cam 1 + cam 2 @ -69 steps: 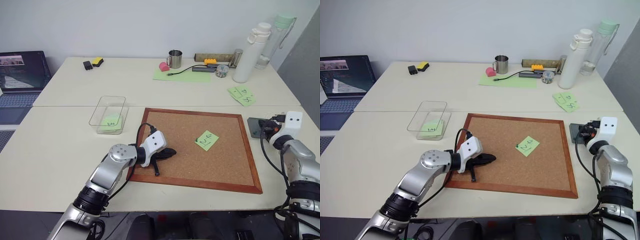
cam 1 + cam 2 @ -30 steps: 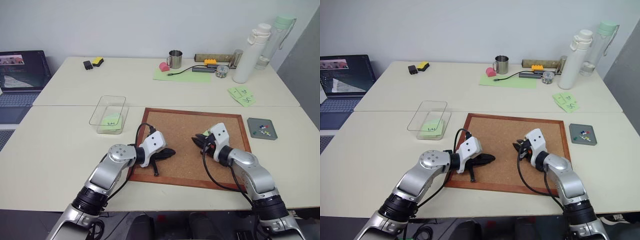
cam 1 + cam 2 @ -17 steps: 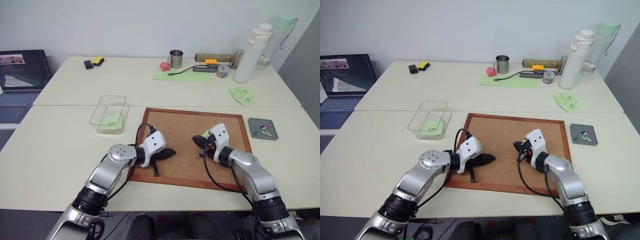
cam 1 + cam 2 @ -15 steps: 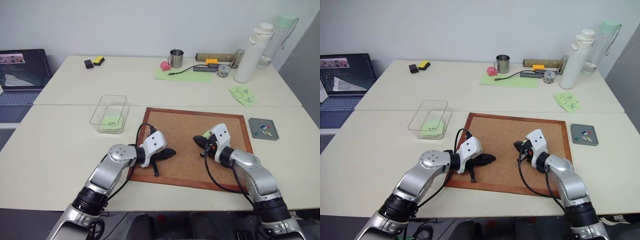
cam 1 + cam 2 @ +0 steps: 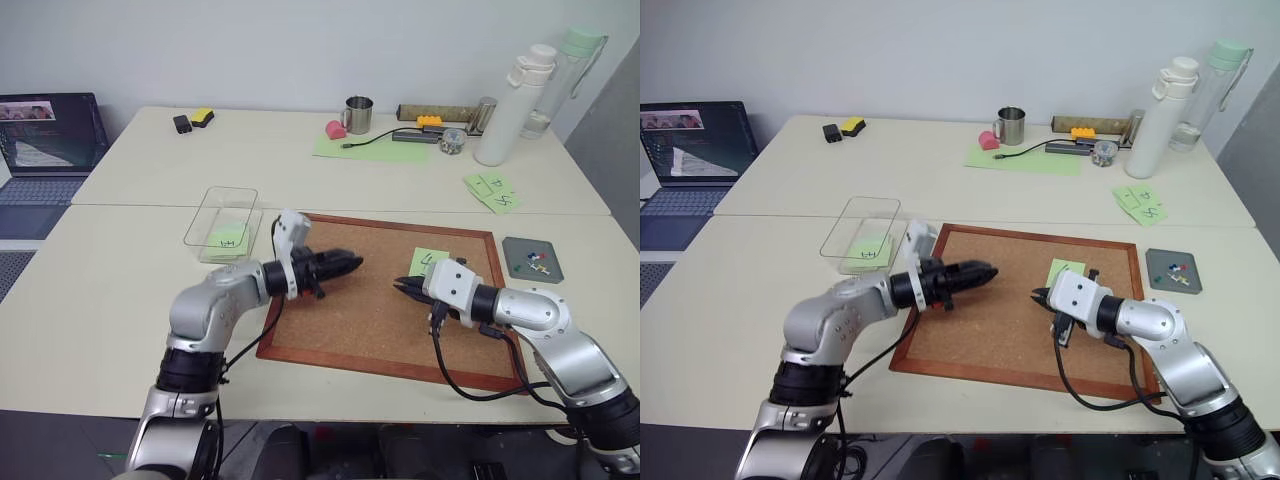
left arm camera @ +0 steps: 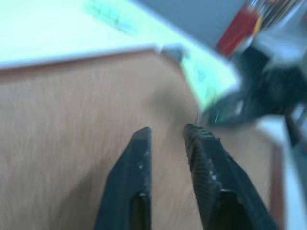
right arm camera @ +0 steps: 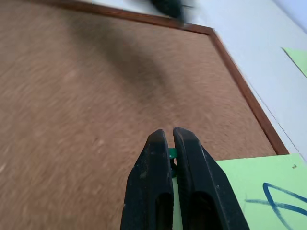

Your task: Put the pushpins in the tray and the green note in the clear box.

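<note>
The green note [image 5: 431,262] hangs above the cork board [image 5: 370,315], near its right side. Just beside the note's corner, my right gripper [image 5: 400,285] is shut on a pushpin with a small green head [image 7: 171,154]. My left gripper [image 5: 352,263] hovers over the board's left part, pointing at the right gripper, its fingers [image 6: 139,153] slightly open and holding nothing. The dark-grey tray [image 5: 514,262] sits right of the board with a few pushpins [image 5: 537,264] in it. The clear box [image 5: 205,214] stands left of the board with another green note inside.
A pair of green notes [image 5: 490,190] lies behind the tray. Along the far table edge stand a white bottle [image 5: 505,105], a metal mug [image 5: 357,113] and a green sheet [image 5: 375,147]. A laptop [image 5: 40,125] is at the far left.
My left gripper rose off the board's near-left edge, rolled and parted its fingers. My right gripper moved from the tray to the note's corner and shut. The camera shifted slightly.
</note>
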Controlling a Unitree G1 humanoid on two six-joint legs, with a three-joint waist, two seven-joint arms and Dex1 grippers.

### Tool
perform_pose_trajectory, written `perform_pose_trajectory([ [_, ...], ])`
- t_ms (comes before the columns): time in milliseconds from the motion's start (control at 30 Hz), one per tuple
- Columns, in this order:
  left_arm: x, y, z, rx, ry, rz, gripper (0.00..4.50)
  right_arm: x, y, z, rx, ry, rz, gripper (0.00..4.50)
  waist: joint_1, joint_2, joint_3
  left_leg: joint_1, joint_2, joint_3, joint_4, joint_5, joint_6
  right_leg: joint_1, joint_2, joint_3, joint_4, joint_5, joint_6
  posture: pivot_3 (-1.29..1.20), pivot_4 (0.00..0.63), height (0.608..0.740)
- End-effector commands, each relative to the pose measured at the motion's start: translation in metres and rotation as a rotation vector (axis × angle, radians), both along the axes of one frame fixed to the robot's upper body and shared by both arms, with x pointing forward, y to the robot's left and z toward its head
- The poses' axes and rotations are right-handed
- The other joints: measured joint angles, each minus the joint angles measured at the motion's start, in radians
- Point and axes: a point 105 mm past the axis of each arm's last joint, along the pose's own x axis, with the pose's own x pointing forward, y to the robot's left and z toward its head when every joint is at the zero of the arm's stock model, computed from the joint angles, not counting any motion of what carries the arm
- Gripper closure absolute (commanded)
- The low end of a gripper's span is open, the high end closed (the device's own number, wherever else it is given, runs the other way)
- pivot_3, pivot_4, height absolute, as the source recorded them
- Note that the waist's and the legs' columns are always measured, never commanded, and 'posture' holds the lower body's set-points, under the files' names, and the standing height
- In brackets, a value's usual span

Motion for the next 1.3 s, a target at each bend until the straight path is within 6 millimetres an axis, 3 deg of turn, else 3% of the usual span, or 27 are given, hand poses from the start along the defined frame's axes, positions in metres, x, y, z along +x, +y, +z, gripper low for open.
perform_pose_trajectory([
  [33, -0.001, -0.007, 0.018, -0.088, 0.044, -0.039, 2.32, -0.006, 0.006, 0.013, -0.064, -0.090, 0.118, 4.50, -0.001, 0.000, 0.000, 0.000, 0.000, 0.000, 0.000, 0.000, 0.000, 0.000, 0.000, 0.000, 0.000, 0.000, 0.000, 0.00, 0.150, 0.740],
  [133, 0.001, -0.013, 0.018, -0.084, 0.085, -0.055, 1.80, -0.008, 0.012, 0.021, -0.088, -0.133, 0.186, 4.50, -0.001, 0.000, 0.000, 0.000, 0.000, 0.000, 0.000, 0.000, 0.000, 0.000, 0.000, 0.000, 0.000, 0.000, 0.000, 0.00, 0.150, 0.740],
  [267, -0.012, -0.025, 0.022, -0.103, 0.124, -0.155, 1.80, -0.012, 0.026, 0.032, -0.097, -0.174, 0.261, 4.50, -0.001, 0.000, 0.000, 0.000, 0.000, -0.001, 0.000, 0.000, -0.001, 0.000, 0.000, 0.000, 0.001, 0.000, 0.000, 0.00, 0.150, 0.740],
  [733, -0.012, -0.041, 0.027, -0.120, 0.079, -0.190, 1.80, -0.022, 0.066, 0.049, -0.098, -0.241, 0.437, 4.50, 0.001, 0.000, 0.000, 0.000, 0.000, -0.001, 0.001, 0.002, -0.003, 0.000, -0.001, -0.001, 0.001, 0.000, 0.000, 0.00, 0.150, 0.740],
  [1200, -0.020, -0.035, 0.027, -0.144, 0.082, -0.217, 4.27, -0.020, 0.061, 0.050, -0.102, -0.235, 0.430, 4.50, 0.001, 0.000, 0.000, 0.000, 0.000, -0.002, 0.001, 0.002, -0.003, 0.000, -0.001, -0.001, 0.001, 0.000, 0.000, 0.00, 0.150, 0.740],
  [1300, -0.020, -0.034, 0.024, -0.120, 0.072, -0.219, 4.49, -0.019, 0.060, 0.050, -0.103, -0.235, 0.428, 4.50, 0.001, 0.000, 0.000, 0.000, 0.000, -0.002, 0.001, 0.002, -0.003, 0.000, -0.001, -0.001, 0.001, 0.000, 0.000, 0.00, 0.150, 0.740],
])
